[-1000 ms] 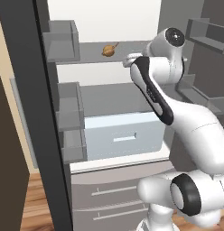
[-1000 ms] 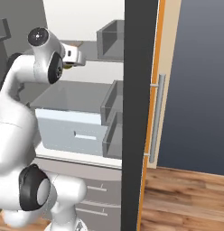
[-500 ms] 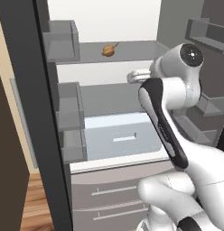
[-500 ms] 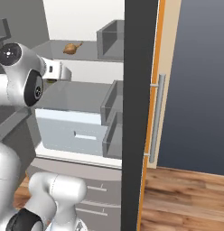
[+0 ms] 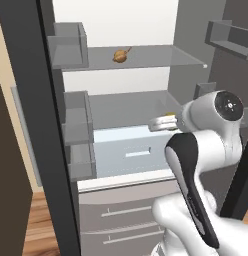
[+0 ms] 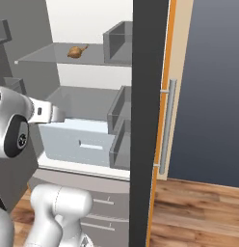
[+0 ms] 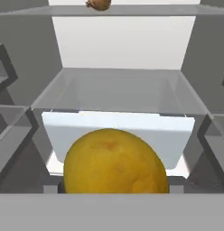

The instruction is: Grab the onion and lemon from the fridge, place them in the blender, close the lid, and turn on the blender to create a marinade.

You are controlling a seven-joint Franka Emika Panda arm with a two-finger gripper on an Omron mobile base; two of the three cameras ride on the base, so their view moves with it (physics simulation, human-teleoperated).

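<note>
The fridge (image 5: 191, 35) stands open in front of me. A tan-brown onion (image 5: 121, 55) with a thin stem lies on its upper glass shelf, also seen as the onion (image 6: 76, 50) from the right and the onion (image 7: 98, 4) at the hand view's top edge. My gripper (image 5: 157, 123) hangs just above the pale drawer (image 5: 131, 150), shut on the yellow lemon (image 5: 169, 115). That lemon (image 7: 114, 161) looms large at the bottom of the hand view and hides the fingertips. From the right the gripper (image 6: 56, 114) points into the fridge. The blender and lid are out of view.
Grey door bins (image 5: 76, 130) line the open left door, and more bins (image 6: 120, 126) hang on the right door (image 6: 145, 120) with its long metal handle (image 6: 165, 128). Grey cabinet drawers (image 5: 126, 215) sit below the fridge opening. Wooden floor (image 6: 198, 212) lies to the right.
The arm has folded back and down. The hand has dropped from near the upper shelf to just above the pale drawer, drawing back toward the base with the lemon.
</note>
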